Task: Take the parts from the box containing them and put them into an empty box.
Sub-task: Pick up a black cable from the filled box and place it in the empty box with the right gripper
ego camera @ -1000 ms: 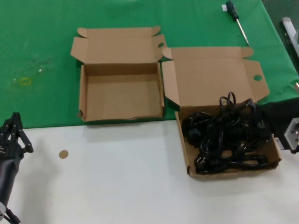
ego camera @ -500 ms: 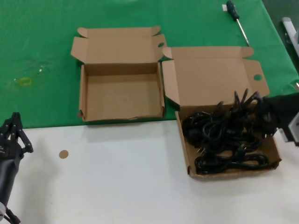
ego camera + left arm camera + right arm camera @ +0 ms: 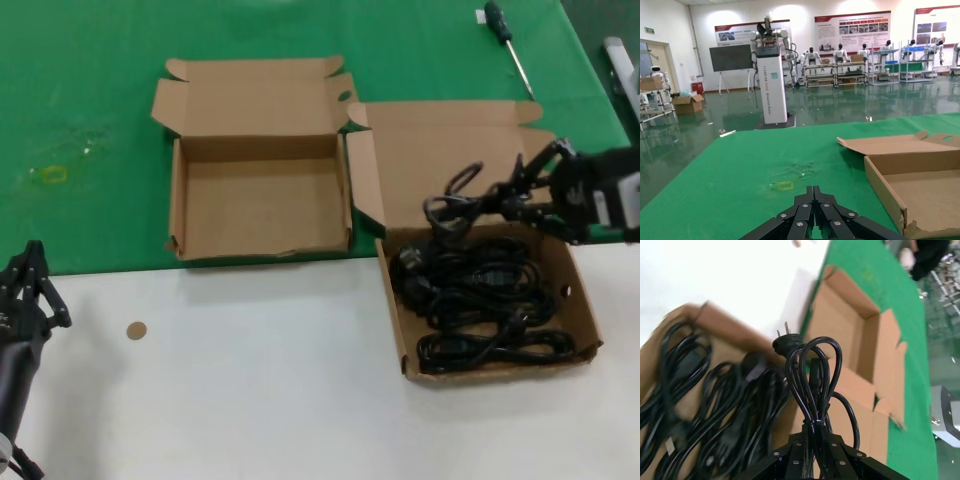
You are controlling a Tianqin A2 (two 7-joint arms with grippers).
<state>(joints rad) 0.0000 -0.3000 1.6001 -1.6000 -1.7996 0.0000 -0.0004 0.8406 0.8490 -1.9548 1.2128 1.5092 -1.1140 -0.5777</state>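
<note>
Right end effector [image 3: 528, 190] clamped on one lifted cord [image 3: 462, 205] above the source box [image 3: 590, 325]; empty box [image 3: 176, 205] unfilled, remaining cords [image 3: 480, 300] unmoved, left end effector [image 3: 30, 285] shut, idle near-left.

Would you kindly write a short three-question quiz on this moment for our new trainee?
1. True or false: the right gripper is shut on a cord.
2. Where does that cord hang? A) over the larger box B) inside the smaller box C) on the white table
3. Fill in: the smaller box holds ____ cords.

Key: 1 true; 2 A; 3 no. The left gripper waits at the table's near left.
</note>
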